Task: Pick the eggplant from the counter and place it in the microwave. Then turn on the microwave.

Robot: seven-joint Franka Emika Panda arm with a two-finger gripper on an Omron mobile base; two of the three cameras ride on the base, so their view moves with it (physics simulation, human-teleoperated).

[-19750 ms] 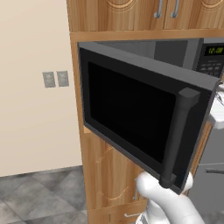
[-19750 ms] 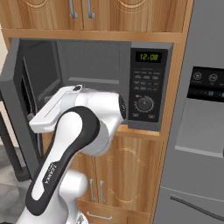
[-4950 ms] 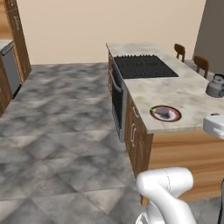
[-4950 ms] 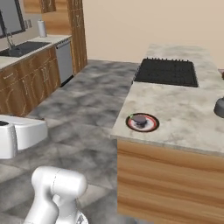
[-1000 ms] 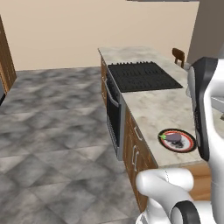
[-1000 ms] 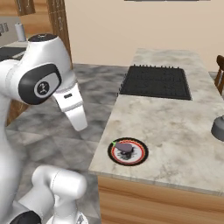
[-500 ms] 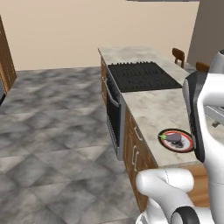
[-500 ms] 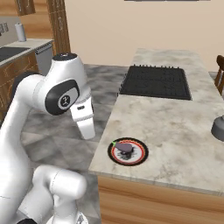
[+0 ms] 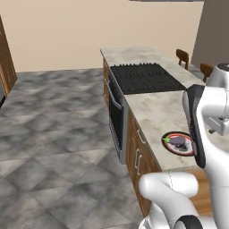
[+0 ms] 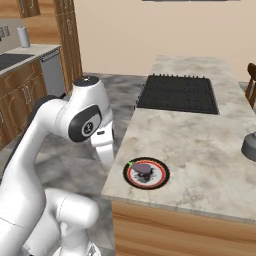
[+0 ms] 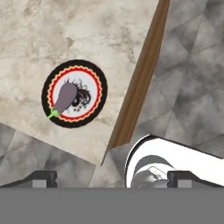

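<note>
The eggplant (image 11: 64, 97) is a small dark purple oblong with a green stem end. It lies on a round red-rimmed plate (image 11: 94, 74) near the corner of the beige marbled counter (image 11: 52, 35). The base views show the same eggplant (image 10: 142, 169) (image 9: 179, 140) on the plate (image 10: 161, 176) close to the counter's (image 10: 200, 140) near edge. My gripper (image 11: 111, 177) is open with nothing between its fingertips (image 11: 41, 177). It looks down from well above, off the counter's corner, beside the plate. The white arm (image 10: 75, 120) stands left of the counter. The microwave is out of view.
A black ridged cooktop (image 10: 178, 93) lies farther along the counter, with a dark-fronted oven (image 9: 115, 117) below it. A grey pot (image 10: 250, 145) stands at the counter's right edge. Wooden chairs (image 9: 182, 56) stand behind. Grey tiled floor (image 9: 53, 134) spreads to the left.
The arm has swung down and toward the counter's near corner over the last second. The eggplant and plate have not moved. The gripper stays open.
</note>
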